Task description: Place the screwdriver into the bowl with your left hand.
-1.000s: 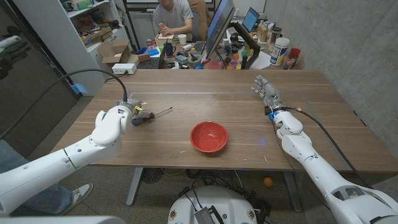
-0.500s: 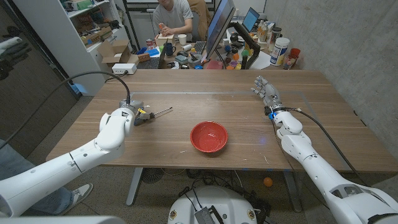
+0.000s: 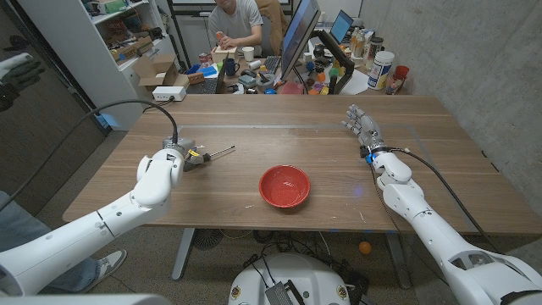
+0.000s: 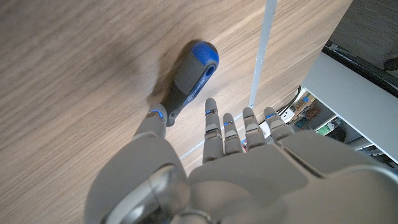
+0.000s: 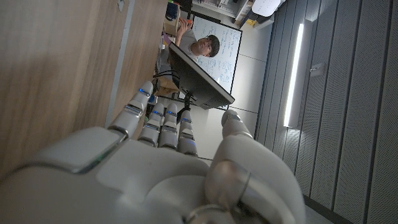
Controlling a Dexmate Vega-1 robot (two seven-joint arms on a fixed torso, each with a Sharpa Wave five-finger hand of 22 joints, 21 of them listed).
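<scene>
Left hand (image 3: pixel 181 153) sits right over the handle end of the screwdriver (image 3: pixel 209 156), and that is the relation this move hangs on. The tool lies on the worktop (image 3: pixel 254 140) off to the bowl's left side, shaft pointing away from the hand and slanting toward the far edge, handle end nearest the wrist. In the left wrist view the dark handle with its blue cap (image 4: pixel 191 78) runs out beyond the fingertips (image 4: pixel 211 112), the thumb tip just beside its near end. The fingers are straight and apart, nothing clasped, so I read this hand as open and the grasp not yet made.

The red bowl (image 3: pixel 284 185) stands well apart from the tool, on the side toward the right arm. The carry, in my judgement, has to sweep that way.

Right hand (image 3: pixel 362 125) waits far across the bowl from the screwdriver, fingers extended, holding nothing. Left arm is plainly the nearer one.

Hard to make out: from the head view the left hand covers most of the handle, so whether thumb and handle actually touch I cannot tell. The shaft tip is thin and faint.
</scene>
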